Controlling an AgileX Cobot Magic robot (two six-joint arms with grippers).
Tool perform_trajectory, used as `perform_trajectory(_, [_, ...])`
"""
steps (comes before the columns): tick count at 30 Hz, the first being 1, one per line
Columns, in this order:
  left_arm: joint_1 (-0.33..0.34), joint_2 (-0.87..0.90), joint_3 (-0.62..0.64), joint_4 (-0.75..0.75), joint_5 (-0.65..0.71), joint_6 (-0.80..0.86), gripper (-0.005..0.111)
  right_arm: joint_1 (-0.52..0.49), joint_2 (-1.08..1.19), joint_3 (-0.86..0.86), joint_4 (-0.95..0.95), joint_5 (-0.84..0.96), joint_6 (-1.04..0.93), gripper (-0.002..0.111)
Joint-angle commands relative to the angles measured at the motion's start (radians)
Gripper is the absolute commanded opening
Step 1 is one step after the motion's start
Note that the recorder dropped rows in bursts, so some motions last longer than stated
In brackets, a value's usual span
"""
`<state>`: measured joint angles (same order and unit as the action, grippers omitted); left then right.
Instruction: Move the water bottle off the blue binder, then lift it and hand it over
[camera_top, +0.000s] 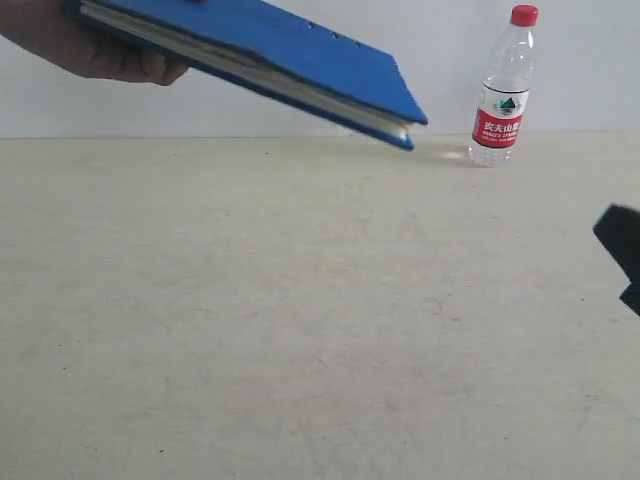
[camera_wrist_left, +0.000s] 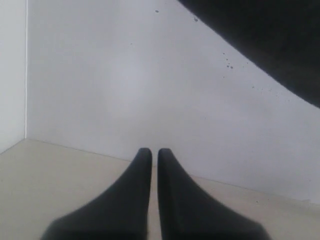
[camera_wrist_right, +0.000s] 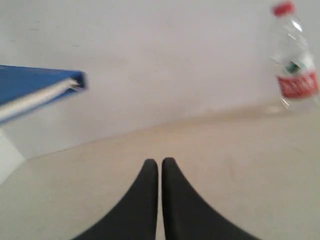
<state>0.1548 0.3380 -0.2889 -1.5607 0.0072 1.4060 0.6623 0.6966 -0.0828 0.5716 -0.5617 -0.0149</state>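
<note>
The water bottle (camera_top: 505, 90) is stood upright on the table (camera_top: 300, 330), close to the white wall (camera_top: 580, 60), with its red cap on. It is not resting on the blue binder (camera_top: 290, 55). The two are apart, and the bottle is located to the right of the binder's lowest corner in the exterior view.

The binder is held off the table by a person's hand (camera_top: 90, 50) at the upper left. It is tilted, with the end nearer the bottle lowered, and white pages are visible along its edge.

The left end effector (camera_wrist_left: 154, 152) is clenched, with only a thin slit between the fingers and nothing gripped. The right end effector (camera_wrist_right: 159, 162) is likewise clenched and empty above the table. It is pointed toward the wall, well apart from both the bottle (camera_wrist_right: 295, 60) and the binder (camera_wrist_right: 30, 85).
</note>
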Motion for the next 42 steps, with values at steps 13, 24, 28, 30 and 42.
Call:
perform_trajectory(13, [-0.001,-0.006,0.003,0.006,-0.007,0.003,0.004,-0.034,0.002,0.083,0.705,-0.083,-0.163,0.000])
perform_trajectory(24, [-0.001,-0.006,0.003,0.006,-0.007,0.003,0.004,-0.656,-0.647,-0.004,-0.057,1.026,-0.596,0.000])
perform_trajectory(28, [-0.001,-0.010,0.005,0.006,-0.007,0.003,0.004,-0.780,-0.697,0.001,-0.036,1.013,-0.595,0.000])
perform_trajectory(30, [-0.001,-0.012,0.005,0.006,-0.007,0.003,0.004,-0.812,-0.672,0.001,-0.031,0.999,-0.595,0.000])
perform_trajectory(42, [-0.001,-0.012,0.005,0.006,-0.007,0.003,0.004,-0.647,-0.665,0.083,-0.348,0.896,-0.216,0.000])
